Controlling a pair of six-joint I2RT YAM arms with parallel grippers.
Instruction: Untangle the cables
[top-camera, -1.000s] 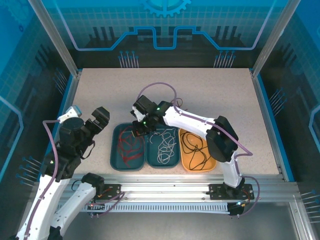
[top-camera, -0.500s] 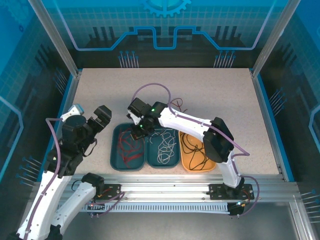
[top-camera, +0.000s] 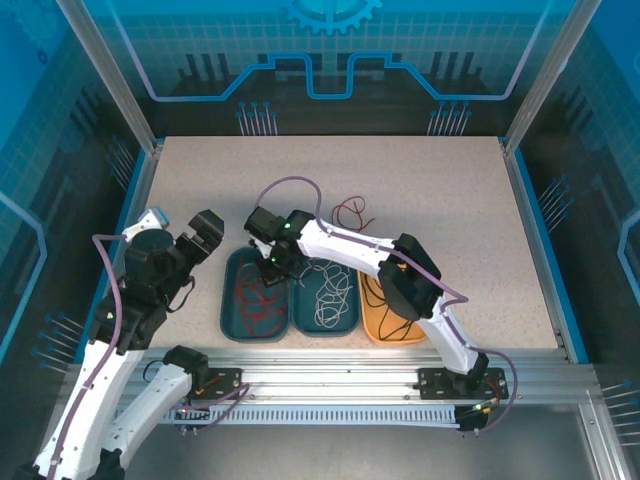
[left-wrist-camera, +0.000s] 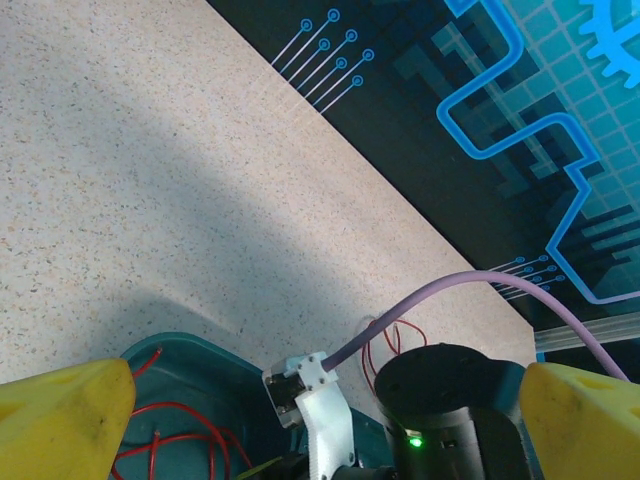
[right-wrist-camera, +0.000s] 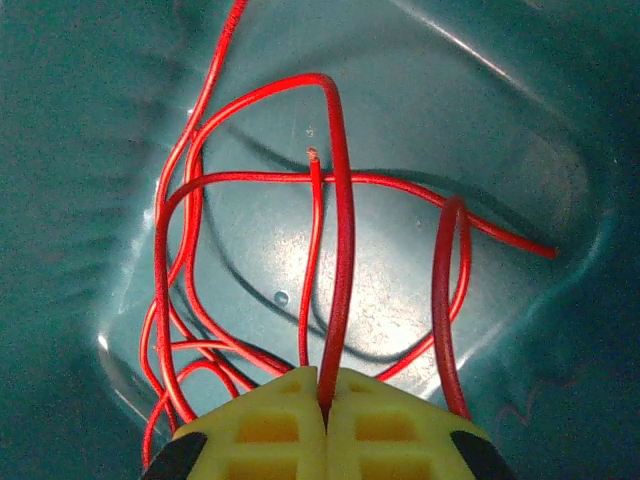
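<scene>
Red cables (top-camera: 255, 300) lie heaped in the left teal tray (top-camera: 228, 305). My right gripper (top-camera: 272, 266) hangs over that tray's far end. In the right wrist view its yellow fingers (right-wrist-camera: 270, 420) are shut on one red cable (right-wrist-camera: 340, 250), which rises from the pile on the tray floor (right-wrist-camera: 480, 150). White cables (top-camera: 328, 293) fill the middle teal tray, black cables (top-camera: 390, 300) the orange tray. One loose red cable (top-camera: 350, 212) lies on the table behind the trays. My left gripper (top-camera: 203, 238) stands open left of the trays, nothing between its fingertips (left-wrist-camera: 60, 420).
The three trays stand side by side near the table's front edge. My right arm (top-camera: 350, 248) stretches across the middle and orange trays. The left wrist view looks past the right arm's wrist (left-wrist-camera: 450, 400) and its purple hose (left-wrist-camera: 470, 290) toward the back wall.
My right gripper has moved down over the left teal tray, still shut on the red cable. The loose red cable on the table is now uncovered. The left arm barely moved.
</scene>
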